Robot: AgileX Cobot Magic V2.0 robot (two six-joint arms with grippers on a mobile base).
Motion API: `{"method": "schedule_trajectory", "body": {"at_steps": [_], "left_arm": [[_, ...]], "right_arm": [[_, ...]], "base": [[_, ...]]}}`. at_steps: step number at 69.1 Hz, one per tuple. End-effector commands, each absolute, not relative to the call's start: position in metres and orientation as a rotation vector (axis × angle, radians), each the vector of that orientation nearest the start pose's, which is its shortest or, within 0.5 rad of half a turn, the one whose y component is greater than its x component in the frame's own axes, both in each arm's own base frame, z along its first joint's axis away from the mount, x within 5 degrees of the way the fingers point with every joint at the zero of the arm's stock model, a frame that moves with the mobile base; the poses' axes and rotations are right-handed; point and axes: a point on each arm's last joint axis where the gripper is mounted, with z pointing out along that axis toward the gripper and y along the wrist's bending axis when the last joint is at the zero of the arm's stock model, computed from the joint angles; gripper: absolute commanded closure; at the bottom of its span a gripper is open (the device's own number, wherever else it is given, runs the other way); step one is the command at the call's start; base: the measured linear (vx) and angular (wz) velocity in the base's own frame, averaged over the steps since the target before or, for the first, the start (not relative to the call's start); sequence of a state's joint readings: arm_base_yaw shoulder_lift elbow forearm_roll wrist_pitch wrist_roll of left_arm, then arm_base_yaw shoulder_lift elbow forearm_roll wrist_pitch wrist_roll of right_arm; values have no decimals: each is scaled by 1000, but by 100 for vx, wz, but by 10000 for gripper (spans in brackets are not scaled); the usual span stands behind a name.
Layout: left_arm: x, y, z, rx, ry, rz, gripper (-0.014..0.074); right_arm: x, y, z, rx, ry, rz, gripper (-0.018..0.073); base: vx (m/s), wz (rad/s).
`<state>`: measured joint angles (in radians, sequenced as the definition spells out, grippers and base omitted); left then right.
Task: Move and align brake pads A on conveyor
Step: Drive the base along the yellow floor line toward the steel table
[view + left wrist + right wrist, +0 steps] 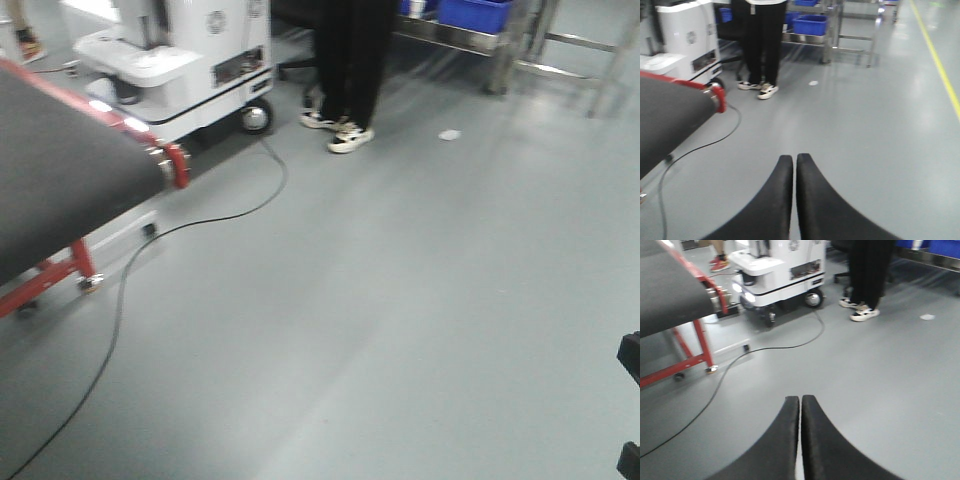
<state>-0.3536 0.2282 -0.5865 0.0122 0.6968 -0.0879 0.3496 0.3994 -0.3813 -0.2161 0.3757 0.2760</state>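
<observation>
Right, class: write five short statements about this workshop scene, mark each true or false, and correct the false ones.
1. The left gripper's fingers are pressed together, holding nothing. True.
2. The right gripper is wide open. False: its fingers are shut as well, and empty.
3. A black cable trails over the floor past the conveyor. True.
4. The person stands on the conveyor belt. False: they stand on the floor, near the white machine.
5. The bins beyond the person are red. False: they are blue.
</observation>
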Motion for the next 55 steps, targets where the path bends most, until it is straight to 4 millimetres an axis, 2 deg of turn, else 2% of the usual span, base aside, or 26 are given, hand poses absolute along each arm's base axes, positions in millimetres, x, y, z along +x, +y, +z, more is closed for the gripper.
{"method": "schedule_trajectory", "body": {"at_steps": [1, 55], "left_arm": [[38, -14, 342, 240, 1735, -319, 603], [38, -14, 342, 240, 1735, -319, 603]], "right_arm": [[89, 26, 296, -216, 1766, 229, 568], [89, 26, 296, -216, 1766, 229, 568]], "base": [[3, -64], [6, -64]]}}
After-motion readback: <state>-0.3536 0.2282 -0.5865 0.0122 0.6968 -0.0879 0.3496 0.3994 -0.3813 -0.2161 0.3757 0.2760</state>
